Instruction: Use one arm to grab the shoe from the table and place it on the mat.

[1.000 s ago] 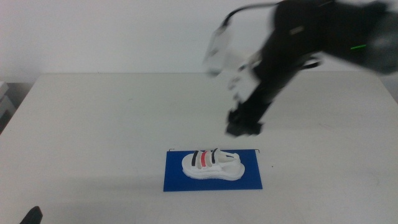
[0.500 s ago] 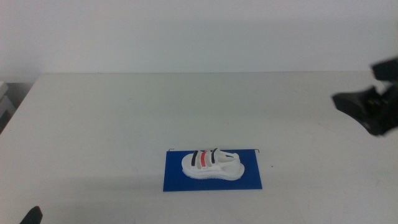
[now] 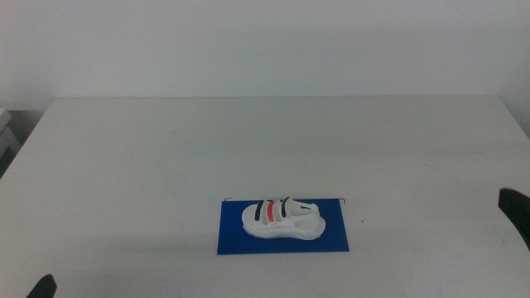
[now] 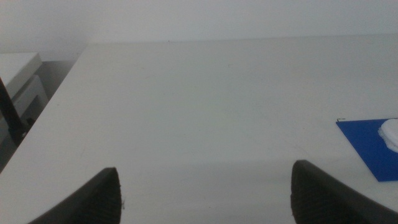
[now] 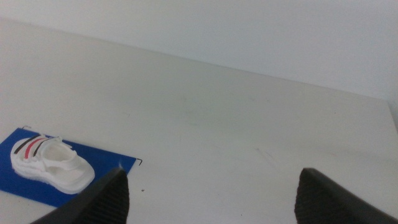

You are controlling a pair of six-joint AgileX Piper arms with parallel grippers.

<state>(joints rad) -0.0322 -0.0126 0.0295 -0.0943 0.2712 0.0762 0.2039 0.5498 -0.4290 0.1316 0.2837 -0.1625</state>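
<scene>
The white shoe (image 3: 281, 219), with black and red stripes on its straps, lies on the dark-blue mat (image 3: 232, 237) at the front middle of the table (image 3: 166, 149). No gripper touches it. My right gripper (image 5: 214, 199) is open and empty, well to the right of the mat; only a dark tip of it (image 3: 517, 213) shows at the right edge of the middle view. The right wrist view shows the shoe (image 5: 53, 165) on the mat (image 5: 106, 158). My left gripper (image 4: 205, 199) is open and empty and waits at the front left corner (image 3: 41, 287). Its wrist view shows the mat's corner (image 4: 367, 146).
A grey-white object (image 4: 22, 81) stands beyond the table's left edge. A white wall rises behind the far edge of the table.
My right arm has pulled back from just above the mat to the right edge of the middle view. The shoe stays still on the mat. The left arm has not moved.
</scene>
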